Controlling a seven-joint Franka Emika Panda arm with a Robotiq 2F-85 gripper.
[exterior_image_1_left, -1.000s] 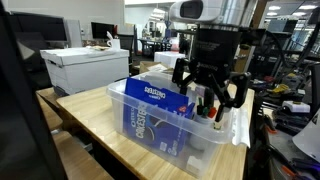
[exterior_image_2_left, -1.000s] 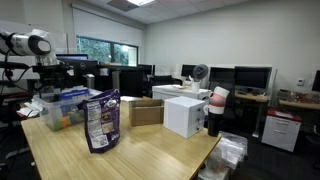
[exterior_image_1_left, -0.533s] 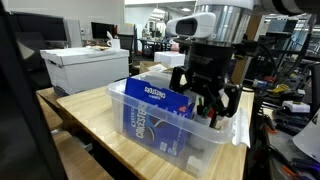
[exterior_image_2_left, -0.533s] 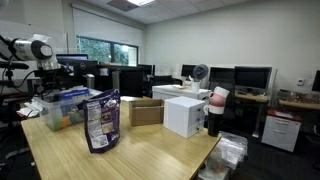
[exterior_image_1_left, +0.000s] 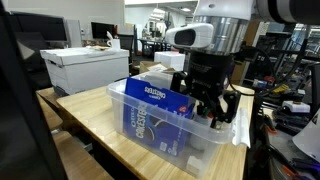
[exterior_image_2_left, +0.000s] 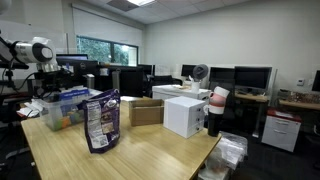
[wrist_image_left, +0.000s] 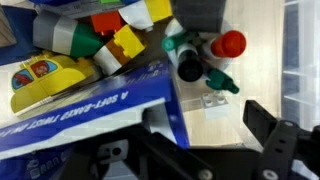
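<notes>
Tabletop (exterior_image_1_left: 85, 115) of pale wood carries clear bin (exterior_image_1_left: 226, 140) in office.

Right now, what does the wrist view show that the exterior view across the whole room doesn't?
Only the wrist view shows the red-capped marker, the green marker and the yellow and red blocks up close. Only the exterior view shows the snack bag, the white box and the fan. Both show the clear bin with colourful things inside.

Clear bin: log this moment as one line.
gripper: open, holds nothing | position: over markers in clear bin | beside: blue box, toy blocks | bin: on wooden table
</notes>
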